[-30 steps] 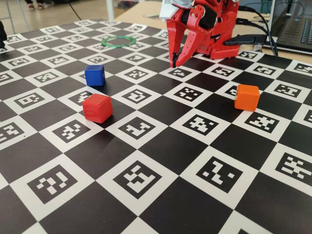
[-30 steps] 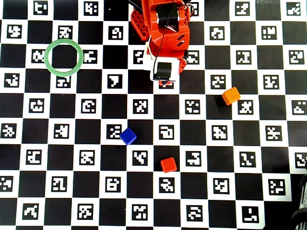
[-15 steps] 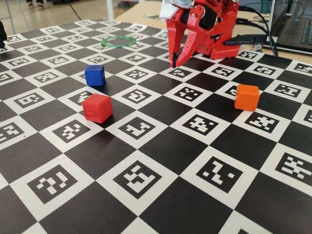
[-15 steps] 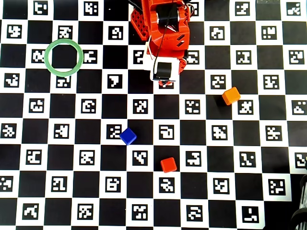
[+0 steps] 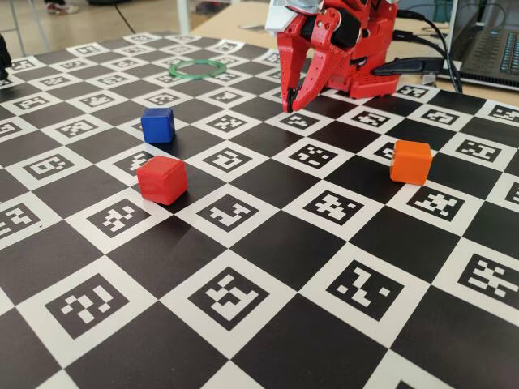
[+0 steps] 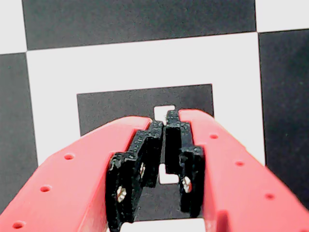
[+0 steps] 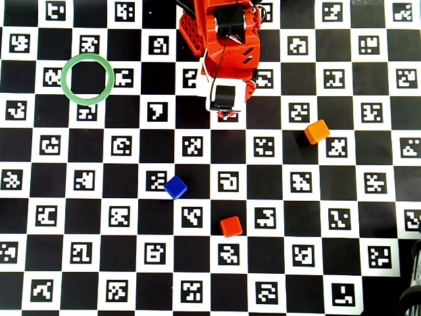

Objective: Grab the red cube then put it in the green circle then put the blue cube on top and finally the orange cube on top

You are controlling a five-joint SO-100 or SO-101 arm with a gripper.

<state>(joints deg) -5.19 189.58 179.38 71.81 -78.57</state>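
The red cube (image 5: 162, 179) (image 7: 231, 226) sits on the checkered board, nearer the front in the fixed view. Behind it to the left stands the blue cube (image 5: 157, 125) (image 7: 175, 187). Over on the right is the orange cube (image 5: 410, 161) (image 7: 317, 131). Nothing lies inside the green circle (image 5: 197, 68) (image 7: 87, 78), which is flat at the far left. My red gripper (image 5: 289, 105) (image 6: 165, 121) (image 7: 227, 116) hangs folded near the arm's base, tips pointing down just above a marker square. It is shut with nothing in it, far from all three cubes.
The board (image 5: 268, 243) is a black and white grid of marker squares. A laptop (image 5: 491, 53) and cables (image 5: 430, 40) lie behind the arm at the back right. A dark object (image 7: 411, 289) shows at the overhead view's lower right edge.
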